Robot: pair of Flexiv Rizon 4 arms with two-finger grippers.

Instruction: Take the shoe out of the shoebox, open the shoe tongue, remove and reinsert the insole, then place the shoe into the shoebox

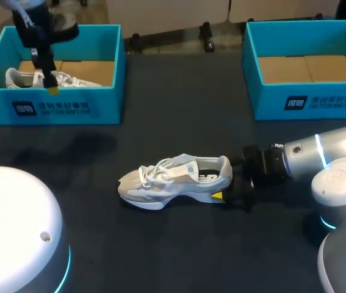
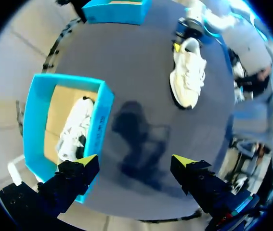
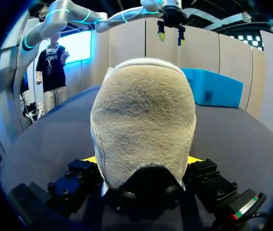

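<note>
Head view: the shoe (image 1: 176,180) stands upright on its sole on the table (image 1: 179,122), near the middle. Its long axis runs left to right, with the toe to the left and the heel (image 3: 143,110) to the right. The opening faces up, with the laces (image 1: 155,171) on the toe side of it.

My right gripper (image 1: 224,181) comes in from the right, in line with that axis. In the right wrist view the heel fills the space between my fingers (image 3: 201,173), which press on it from both sides. I judge these jaws to be clamped on the shoe at the heel.

My left gripper (image 2: 134,166) hangs at the far left, above the left shoebox (image 1: 50,107), well apart from the shoe. Its jaws are spread with nothing between them. In the left wrist view the shoe lies well ahead of these jaws, across the table, heel end farthest away.

Judgement: the shoe is out of its box and braced at the heel, so opening the tongue is the step in hand. The free left arm must travel right and toward the near side, then descend onto the laced area from above. The right arm is nearer but occupied.

A second shoe (image 1: 23,78) lies inside the left shoebox. The right shoebox (image 1: 310,101) stands at the far right, holding no shoe.
</note>
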